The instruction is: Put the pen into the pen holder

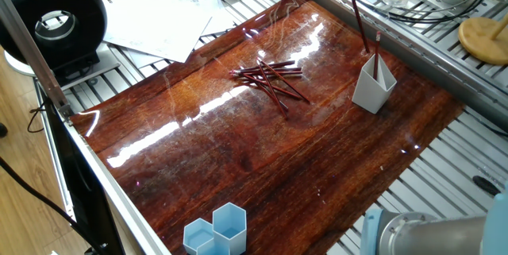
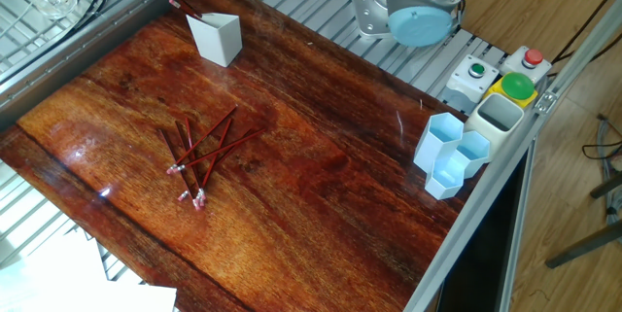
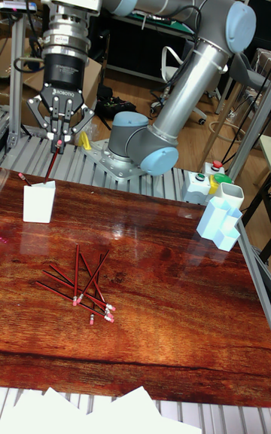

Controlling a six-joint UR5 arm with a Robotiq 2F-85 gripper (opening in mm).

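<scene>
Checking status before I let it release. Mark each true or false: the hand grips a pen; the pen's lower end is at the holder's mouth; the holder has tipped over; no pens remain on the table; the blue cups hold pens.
1. The hand grips a pen: true.
2. Its lower end is at the pen holder mouth: true.
3. The holder has tipped over: false, it stands upright.
4. No pens remain on the table: false, a pile of pens lies there.
5. The blue cups hold pens: false, none show in them.

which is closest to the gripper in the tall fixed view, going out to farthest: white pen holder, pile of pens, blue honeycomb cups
1. The white pen holder, just below the gripper, at the table's far left.
2. The pile of pens, lower down mid-table.
3. The blue honeycomb cups, across at the right edge.
</scene>
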